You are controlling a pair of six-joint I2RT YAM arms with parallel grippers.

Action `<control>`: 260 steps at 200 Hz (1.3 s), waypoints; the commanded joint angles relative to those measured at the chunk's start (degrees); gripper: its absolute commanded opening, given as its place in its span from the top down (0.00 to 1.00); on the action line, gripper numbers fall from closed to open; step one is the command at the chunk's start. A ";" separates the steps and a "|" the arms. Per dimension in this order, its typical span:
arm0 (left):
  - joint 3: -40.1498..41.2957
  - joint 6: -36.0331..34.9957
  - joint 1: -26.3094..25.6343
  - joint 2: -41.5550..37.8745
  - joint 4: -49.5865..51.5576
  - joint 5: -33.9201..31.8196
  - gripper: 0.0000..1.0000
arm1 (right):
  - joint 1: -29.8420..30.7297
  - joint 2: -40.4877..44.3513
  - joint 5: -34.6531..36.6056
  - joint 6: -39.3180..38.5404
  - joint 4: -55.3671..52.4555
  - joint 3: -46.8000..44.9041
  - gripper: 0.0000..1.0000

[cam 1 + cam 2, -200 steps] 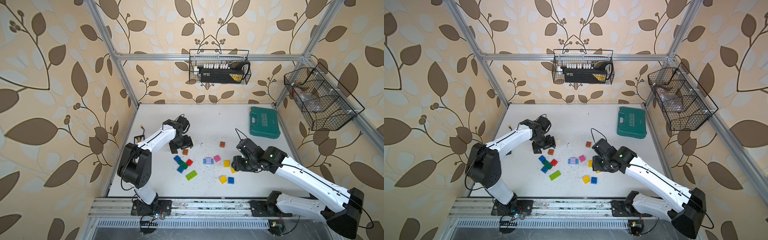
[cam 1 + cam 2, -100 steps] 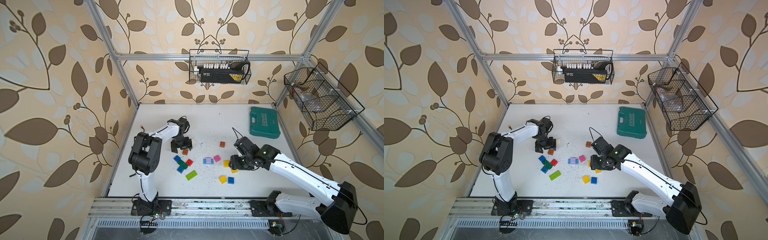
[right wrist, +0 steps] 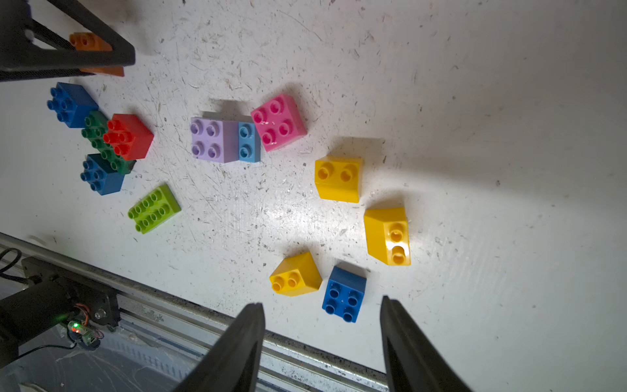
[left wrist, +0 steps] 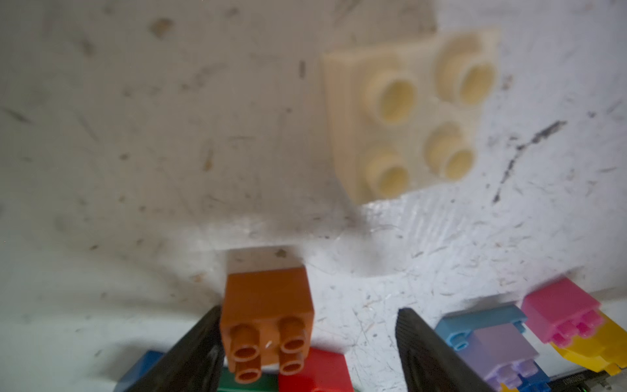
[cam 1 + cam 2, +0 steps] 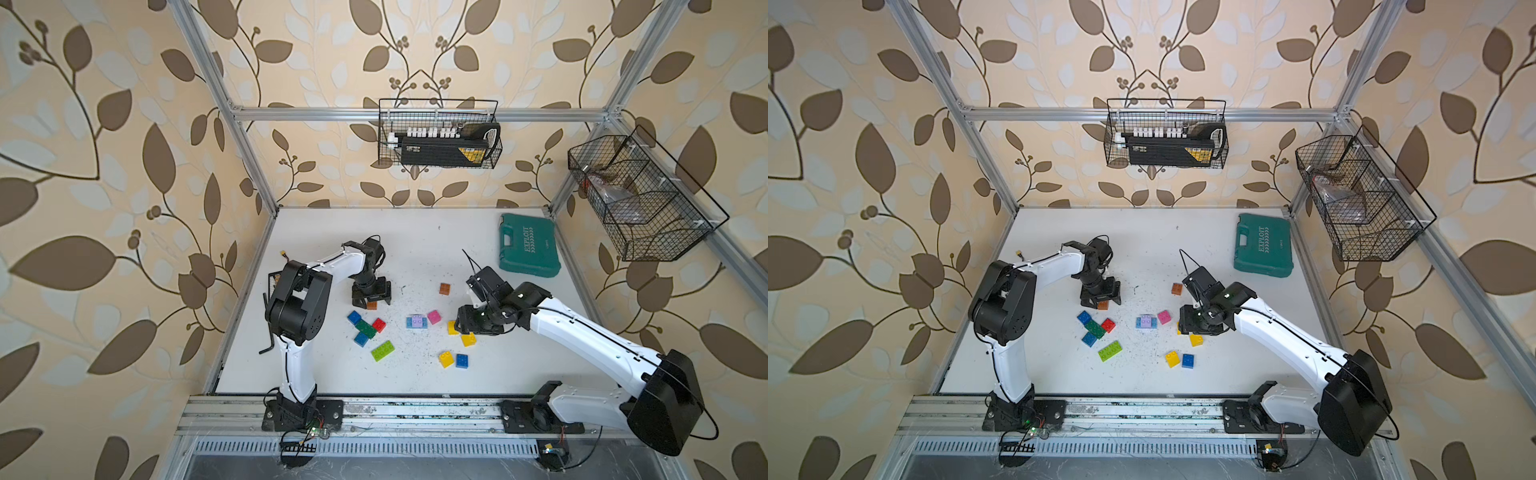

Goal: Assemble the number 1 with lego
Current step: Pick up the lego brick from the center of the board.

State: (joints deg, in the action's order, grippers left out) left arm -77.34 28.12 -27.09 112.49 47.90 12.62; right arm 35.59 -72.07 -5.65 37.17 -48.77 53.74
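The left gripper (image 4: pixel 309 310) stands wide around a brown brick (image 4: pixel 268 322): one finger touches its smooth side and the other is apart. A cream brick (image 4: pixel 407 115) with four hollow round studs lies near. The right gripper (image 3: pixel 321 301) is open and empty above sloped yellow bricks (image 3: pixel 339 178). The glossy lego bricks (image 5: pixel 417 321) lie mid-way on the scratched white worktop (image 5: pixel 415 249). Free surface reaches toward the far wall and the teal case (image 5: pixel 528 245).
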 commanded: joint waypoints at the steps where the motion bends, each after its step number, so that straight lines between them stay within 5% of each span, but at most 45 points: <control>1: -1.66 2.53 -2.07 1.46 -0.27 1.86 0.21 | -0.59 -0.12 -1.05 -1.31 0.24 0.58 0.43; 116: -6.88 12.85 -2.88 3.86 4.13 -6.76 0.29 | -2.46 2.85 -1.97 -2.19 0.35 -2.28 0.43; 260: -10.73 14.07 -5.10 4.33 11.70 -10.49 0.70 | -2.83 2.29 -2.86 -2.76 0.67 -2.49 0.44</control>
State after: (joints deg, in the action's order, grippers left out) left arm -85.36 42.39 -30.87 117.56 54.94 4.45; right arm 32.97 -69.67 -7.97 34.87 -48.18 52.16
